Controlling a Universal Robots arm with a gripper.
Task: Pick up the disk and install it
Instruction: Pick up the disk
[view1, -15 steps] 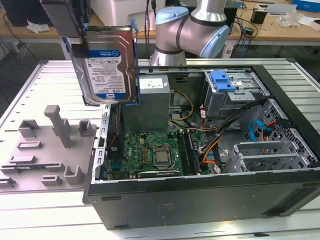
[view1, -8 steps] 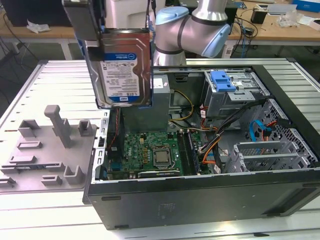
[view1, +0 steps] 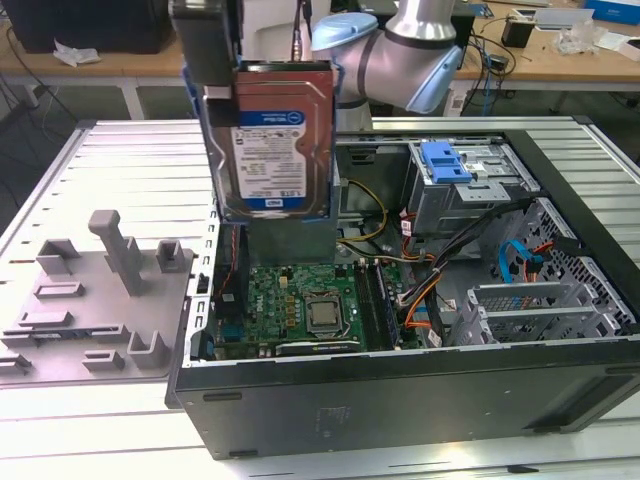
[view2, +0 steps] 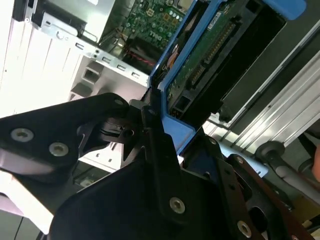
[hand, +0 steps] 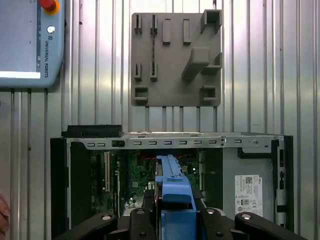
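On the exterior view's left, a grey fixture plate (view1: 90, 300) with raised posts and slots lies flat on the ribbed metal worktop (view1: 130, 160), just beside the open computer case (view1: 400, 400). In the first wrist view the same plate (hand: 175, 55) lies beyond the case's rim (hand: 170, 142), with a teach pendant (hand: 30, 45) resting on the worktop well apart from it.

The disk (view1: 275, 150) hangs upright in the air above the case's left part, its white and blue label facing the exterior camera and its blue carrier framing both long sides. The gripper (hand: 173, 202) has its jaws clenched on the carrier end of the disk (hand: 172, 175), one black jaw on each side. In the second wrist view the disk's green circuit-board face (view2: 210, 55) is turned to the camera. Its lower edge seems to sit clear of the case, though the exterior angle leaves that uncertain.

Inside the case, the motherboard (view1: 290, 300) lies below the disk, with the processor socket (view1: 322, 316) near its middle. Orange and yellow cables run rightward from it. Further right, at the back, stands a metal drive cage (view1: 470, 190) carrying a plain blue tab (view1: 445, 160) on top. The arm (view1: 420, 40) bends behind the case
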